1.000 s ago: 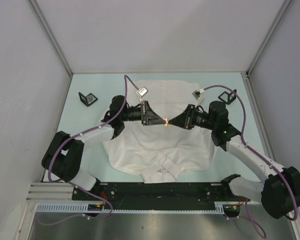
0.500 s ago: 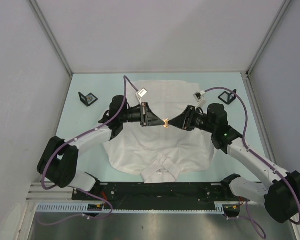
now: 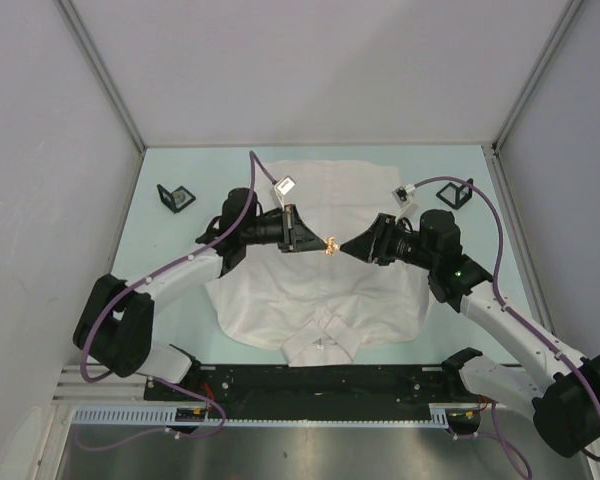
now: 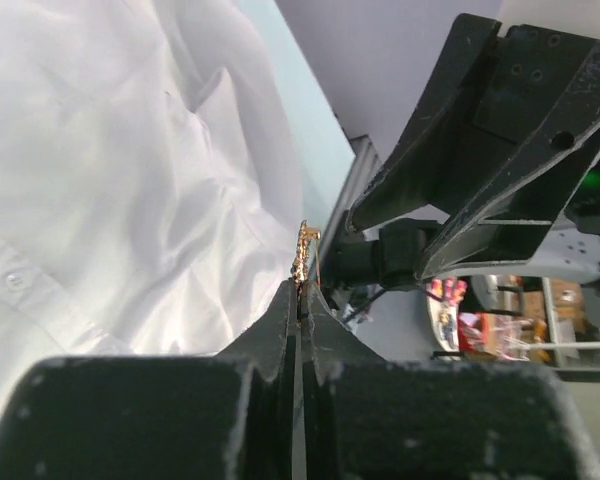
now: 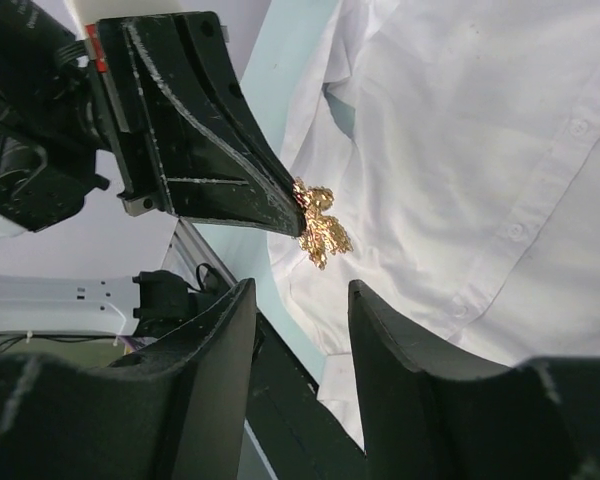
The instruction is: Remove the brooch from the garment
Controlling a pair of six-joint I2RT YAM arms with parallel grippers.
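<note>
Quick status from my side. My left pincer point(image 4: 300, 292) is pressed together on the brooch point(image 4: 304, 252), a small gold, lumpy-looking piece. It's pinched right at the very tips, and most of it sticks out past them. From the wrist view the two fingers are basically flat against each other with just a sliver of the brooch's edge between them.

My right pincer point(image 5: 300, 288) is spread and holding nothing. It points tip to tip at the left one, and the brooch hangs just in front of its gap, close but not touching either finger point(image 5: 215, 350).

The garment point(image 3: 310, 300) is a big white shirt spread out on the pale green table point(image 3: 160, 235) underneath both pincers. Its button strip runs below the right pincer and its collar is on the side nearest my bases. The brooch sits up off the cloth at the left tips. I honestly can't tell whether its pin is fully clear of the fabric.

There's also a little black stand point(image 3: 176, 197) out past the back of my left pincer and another one point(image 3: 454, 192) behind the right pincer.
</note>
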